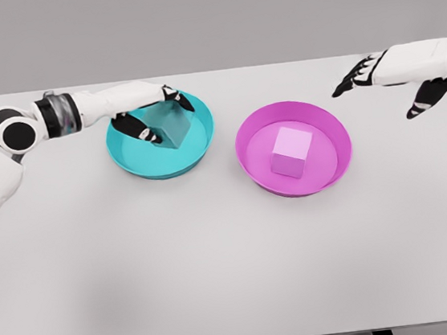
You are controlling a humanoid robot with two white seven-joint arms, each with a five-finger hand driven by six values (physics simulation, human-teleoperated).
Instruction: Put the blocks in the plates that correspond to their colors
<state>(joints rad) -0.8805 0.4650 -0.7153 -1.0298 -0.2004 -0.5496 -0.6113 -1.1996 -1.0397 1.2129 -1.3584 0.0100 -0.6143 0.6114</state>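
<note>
Teal block sits in teal plate, left hand gripping it; spread fingers, lift straight. Right hand open, empty.

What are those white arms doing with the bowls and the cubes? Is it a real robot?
It's a pretend robot inside a computer, drawn like a video game. The picture comes from a camera on its head, looking down at a white table. Its left hand is around a teal block inside the teal plate. A pink block sits in the pink plate. Its right hand floats open beside that plate, holding nothing. Each block is with its matching colour.
</note>
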